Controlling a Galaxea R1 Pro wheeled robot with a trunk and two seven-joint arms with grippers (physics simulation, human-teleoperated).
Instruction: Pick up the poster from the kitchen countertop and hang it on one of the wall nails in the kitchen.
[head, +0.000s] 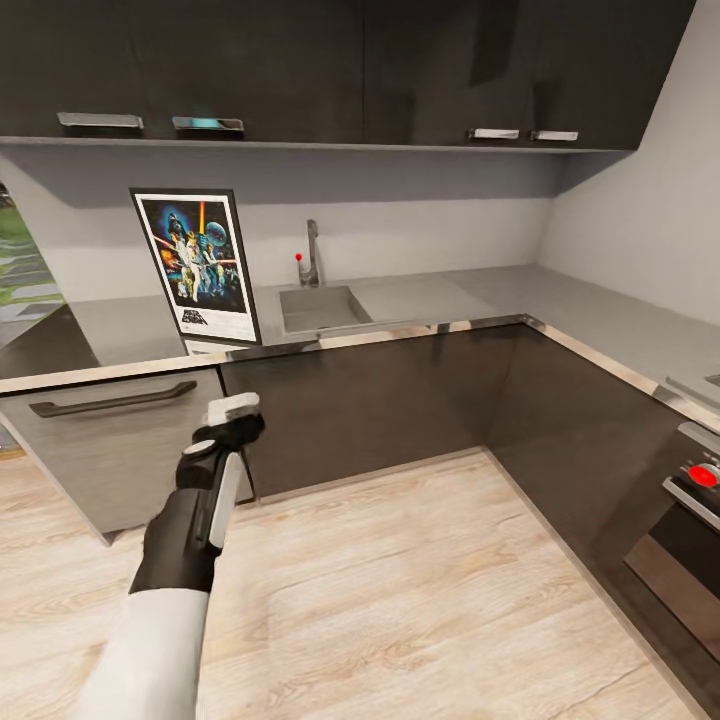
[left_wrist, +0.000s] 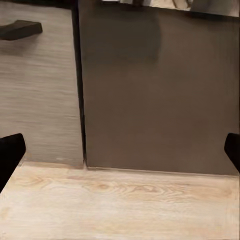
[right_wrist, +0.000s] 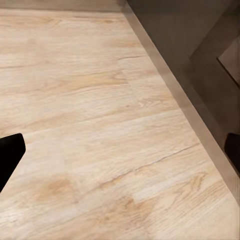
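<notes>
The poster (head: 197, 263) is seen upright on the tabletop (head: 420, 298); both pincers, left (left_wrist: 120, 150) and right (right_wrist: 120, 150), are held released.

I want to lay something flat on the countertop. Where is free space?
Bare kitchen countertop runs from right of the sink around the corner. A smaller patch lies left of the poster. Crowded: poster, sink and tap together.

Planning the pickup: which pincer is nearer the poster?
Left. The left pincer hangs below the poster, in front of the cabinets. The right pincer faces floor, so likely farther.
</notes>
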